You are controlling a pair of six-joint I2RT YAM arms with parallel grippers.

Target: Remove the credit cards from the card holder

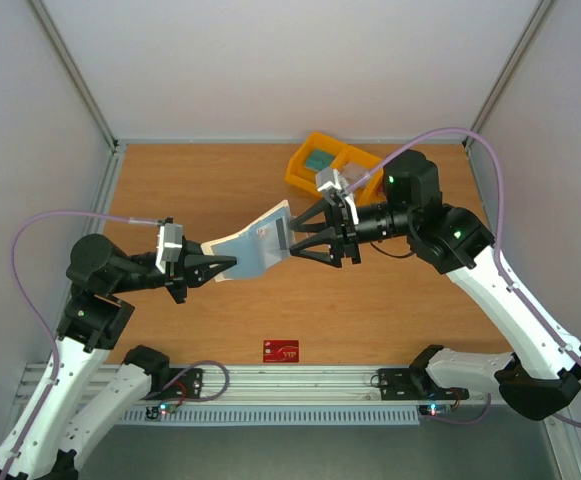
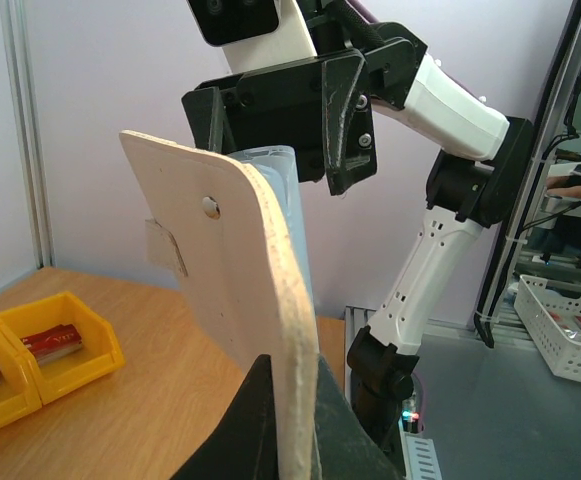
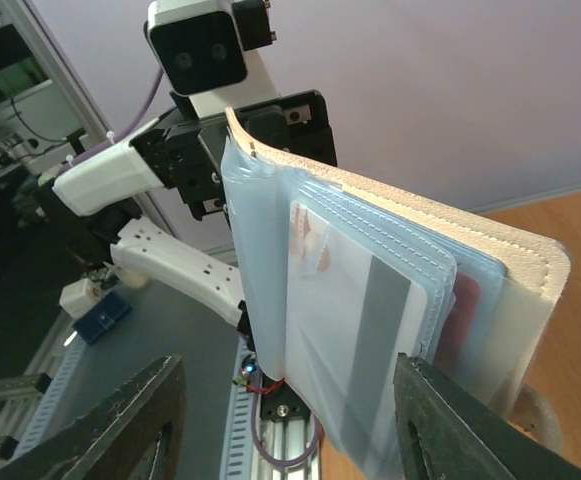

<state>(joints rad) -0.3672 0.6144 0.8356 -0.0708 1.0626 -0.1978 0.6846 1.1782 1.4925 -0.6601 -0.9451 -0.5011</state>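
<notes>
The left claw point(image 1: 220, 266) is clamped shut on one edge of the card holder point(image 1: 255, 245), lifting it clear of the surface point(image 1: 170, 190) and pointing its free end at the other arm. Held this way, the holder is braced, so a pull on a card should not drag it along.

The right claw point(image 1: 295, 240) stands open at the holder's far end, one jaw on each side of it and neither visibly touching. The spread looks meant to let the jaws come in over a single card.

From the right wrist view, the holder's clear pockets fan open toward that claw, and a pale card point(image 3: 370, 330) with a grey stripe sits in the outermost one.

A red card point(image 1: 281, 351) lies flat on the surface, nearer the arm bases than the holder. A yellow bin point(image 1: 330, 165) sits beyond the holder.
</notes>
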